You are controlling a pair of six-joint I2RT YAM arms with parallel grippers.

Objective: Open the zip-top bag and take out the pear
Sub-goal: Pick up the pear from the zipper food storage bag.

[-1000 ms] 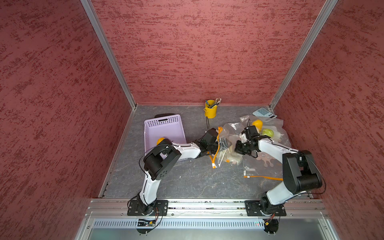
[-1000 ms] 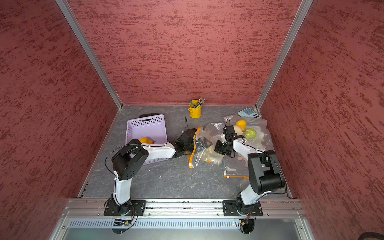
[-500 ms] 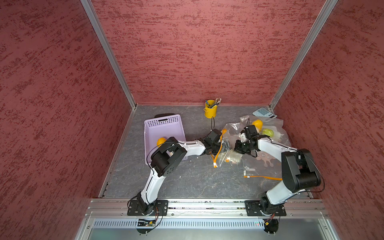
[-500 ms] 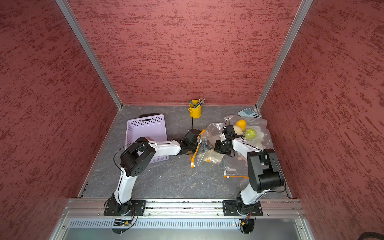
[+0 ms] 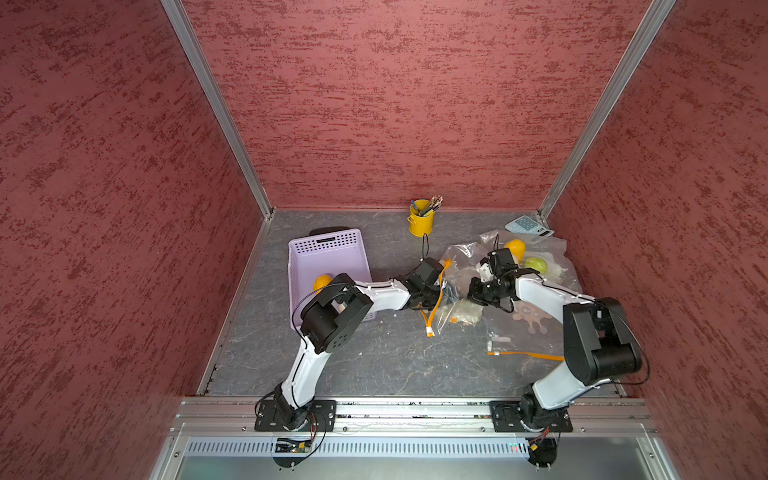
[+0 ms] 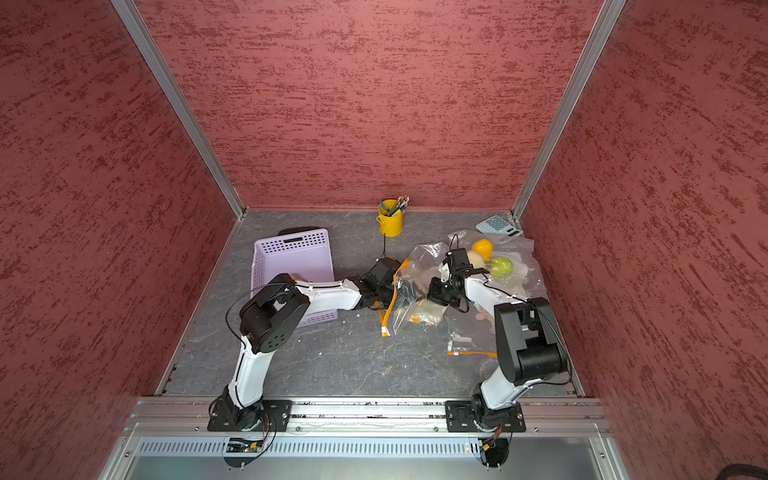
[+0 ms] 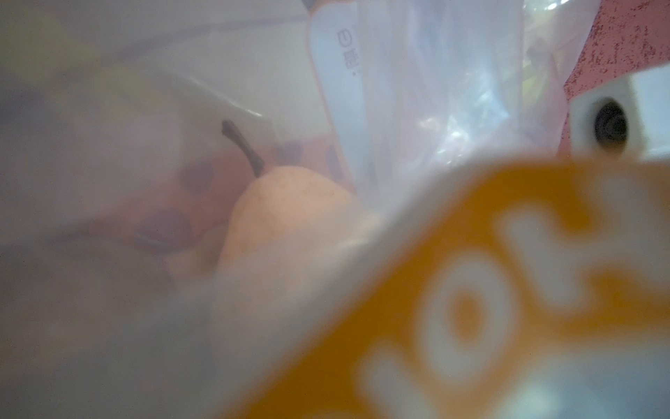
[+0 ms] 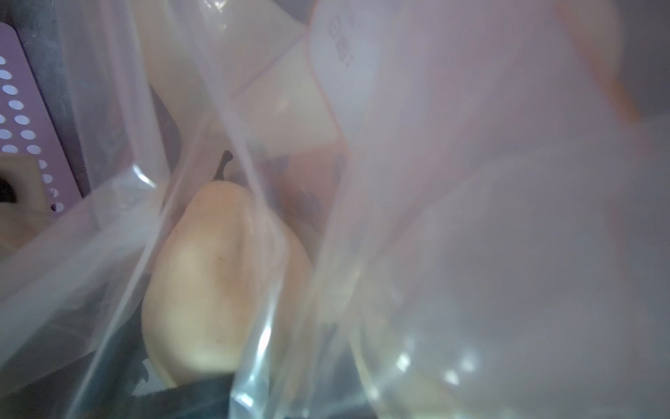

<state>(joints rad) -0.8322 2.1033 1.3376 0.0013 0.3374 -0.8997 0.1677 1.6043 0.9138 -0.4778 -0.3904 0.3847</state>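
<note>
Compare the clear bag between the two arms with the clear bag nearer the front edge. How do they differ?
The middle bag stands bunched up; the front bag lies flat. The middle bag's orange zip strip hangs curved; the front bag's strip runs straight. The middle bag holds a pear; the front bag seems to hold a pale splat shape. Both are clear plastic with orange strips.

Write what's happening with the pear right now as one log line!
pear: inside bag | right fingers: shut on bag | left fingers: inside bag at pear, grip unclear | pear not out yet
</note>
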